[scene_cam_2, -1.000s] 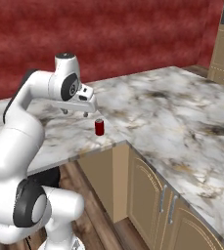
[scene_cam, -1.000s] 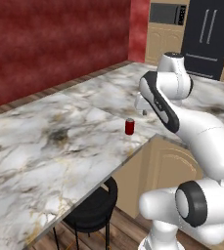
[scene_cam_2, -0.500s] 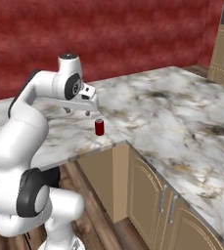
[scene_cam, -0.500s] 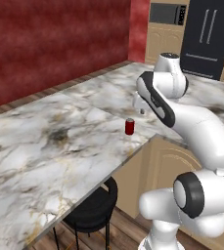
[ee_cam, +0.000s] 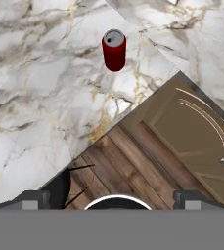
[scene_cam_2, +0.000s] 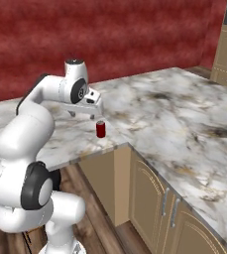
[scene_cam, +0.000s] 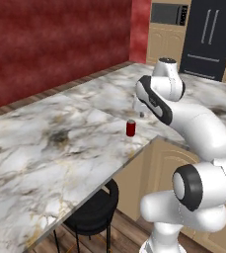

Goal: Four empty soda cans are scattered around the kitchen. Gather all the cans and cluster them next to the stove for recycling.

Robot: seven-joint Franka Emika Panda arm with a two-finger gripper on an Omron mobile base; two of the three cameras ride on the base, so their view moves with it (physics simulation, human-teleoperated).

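Hand view looks straight down on red soda can (ee_cam: 114, 50), silver top showing; base views give it side-on. Can upright on marble surface (scene_cam: 60, 143), near inner corner edge, bare marble all round. Claw (scene_cam_2: 96, 110) above surface, just beside can, fingers apart, holding nothing. Black stool (scene_cam: 92, 212) under the overhang.

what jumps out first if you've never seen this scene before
A lone red soda can stands upright on the marble counter, close to the inner corner of its edge. The white arm reaches over it, its open gripper hanging just above and beside the can without touching it. Behind runs a deep red wall, and a black stool sits under the counter's overhang.
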